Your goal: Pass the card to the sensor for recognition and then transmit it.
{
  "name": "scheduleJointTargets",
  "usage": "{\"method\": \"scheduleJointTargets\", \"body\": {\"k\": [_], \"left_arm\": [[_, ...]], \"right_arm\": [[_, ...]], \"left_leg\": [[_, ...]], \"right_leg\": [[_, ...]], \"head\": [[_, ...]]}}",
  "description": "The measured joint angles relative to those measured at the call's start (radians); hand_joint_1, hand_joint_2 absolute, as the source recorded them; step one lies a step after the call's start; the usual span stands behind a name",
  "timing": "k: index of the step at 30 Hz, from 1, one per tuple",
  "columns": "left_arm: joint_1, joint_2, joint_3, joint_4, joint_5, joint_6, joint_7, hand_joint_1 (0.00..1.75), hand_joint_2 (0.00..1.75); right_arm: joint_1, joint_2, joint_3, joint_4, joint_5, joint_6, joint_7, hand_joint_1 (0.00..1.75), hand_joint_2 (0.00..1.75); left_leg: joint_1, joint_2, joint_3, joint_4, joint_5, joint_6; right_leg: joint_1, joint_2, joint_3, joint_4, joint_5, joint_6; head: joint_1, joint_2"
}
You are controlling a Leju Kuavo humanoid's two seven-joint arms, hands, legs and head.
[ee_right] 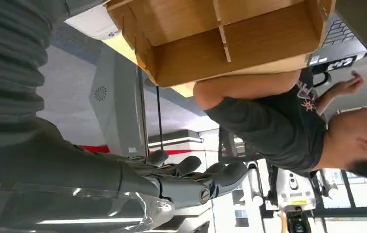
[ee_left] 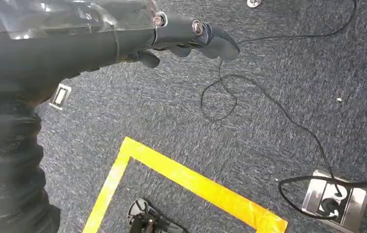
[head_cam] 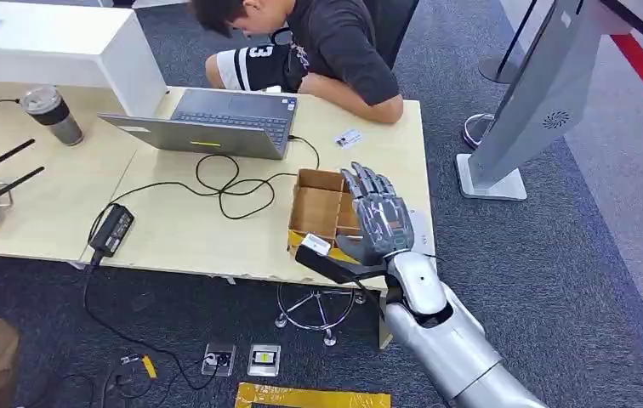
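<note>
Right hand (head_cam: 378, 219) raised on bent arm, fingers extended, apart, holding nothing. Left hand (ee_left: 181, 36) hanging, fingers extended.

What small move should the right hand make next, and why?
Probably lower the right hand slightly toward the small white card on the table beyond the compartmented brown cardboard box and close on it. The hand hovers over the box with fingers extended and apart, holding nothing; its thumb does not yet touch the card.

I stand in an office: grey carpet (head_cam: 556, 255), a desk (head_cam: 173, 221) with a laptop (head_cam: 216, 123), and a person (head_cam: 318, 42) seated at its far side.
</note>
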Motion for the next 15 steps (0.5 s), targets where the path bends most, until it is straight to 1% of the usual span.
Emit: {"method": "scheduleJointTargets", "body": {"k": [15], "left_arm": [[0.010, 0.008, 0.000, 0.001, 0.005, -0.003, 0.000, 0.00, 1.75]], "right_arm": [[-0.001, 0.003, 0.013, 0.065, -0.006, 0.006, 0.000, 0.00, 1.75]], "left_leg": [[0.000, 0.000, 0.000, 0.000, 0.000, 0.000]], "right_leg": [[0.000, 0.000, 0.000, 0.000, 0.000, 0.000]], "head": [[0.000, 0.000]]}}
